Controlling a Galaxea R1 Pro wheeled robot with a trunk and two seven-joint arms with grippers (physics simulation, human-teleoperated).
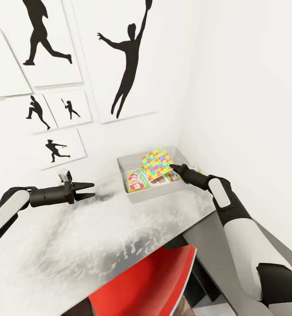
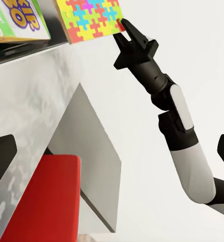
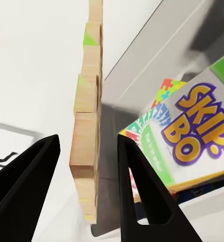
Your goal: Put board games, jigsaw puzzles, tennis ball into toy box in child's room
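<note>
Over the toy box (image 1: 135, 193), right gripper (image 1: 172, 167) straddles 1 jigsaw puzzle (image 1: 156, 163), fingers apart; left gripper (image 1: 88, 191) parted.

The jigsaw puzzle (image 1: 156, 163) covers part of the board games (image 1: 139, 179) in the toy box (image 1: 133, 193). A small object (image 1: 65, 176) by the wall is too small to identify. The red chair (image 1: 157, 281) is cut off at the head view's lower edge.

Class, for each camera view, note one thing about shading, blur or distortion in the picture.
Head view: mottled dark blotches on the table, walls tilted. Left wrist view: even light, sharp puzzle. Right wrist view: close-up puzzle edge looms large between right gripper fingers, soft.
</note>
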